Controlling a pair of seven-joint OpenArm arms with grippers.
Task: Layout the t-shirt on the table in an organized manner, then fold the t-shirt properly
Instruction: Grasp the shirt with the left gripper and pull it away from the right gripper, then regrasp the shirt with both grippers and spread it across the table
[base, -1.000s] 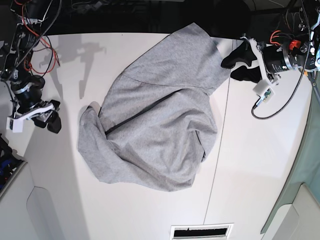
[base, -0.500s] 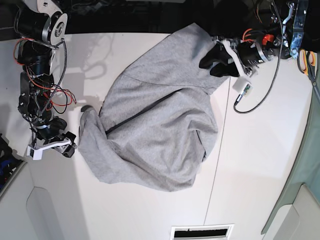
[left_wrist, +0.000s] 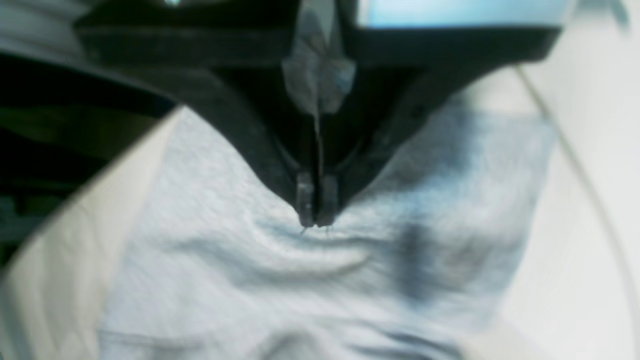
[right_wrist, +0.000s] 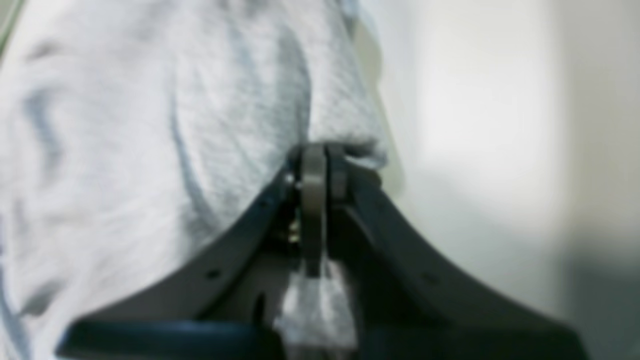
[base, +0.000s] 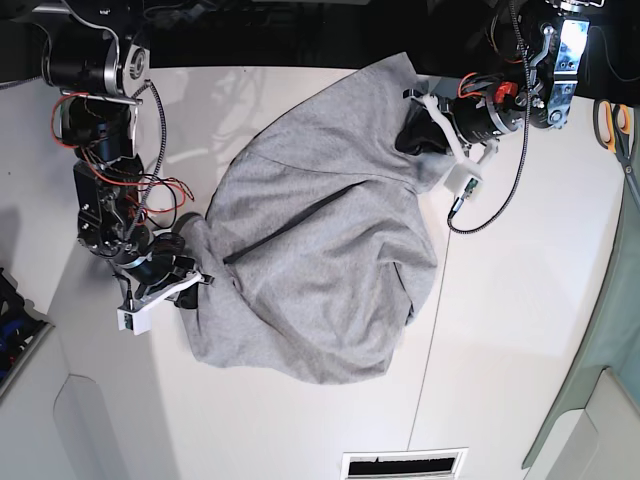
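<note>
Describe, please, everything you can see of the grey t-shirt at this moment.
The t-shirt is light heather-grey knit cotton, lying crumpled and unfolded on the white table, with a dark diagonal crease across its middle and its lower edge bunched. No lettering shows. The left gripper is shut, pinching a wrinkle near the far edge, while the right gripper is shut on fabric at the opposite side. The shirt's far corner reaches the table's back edge.
</note>
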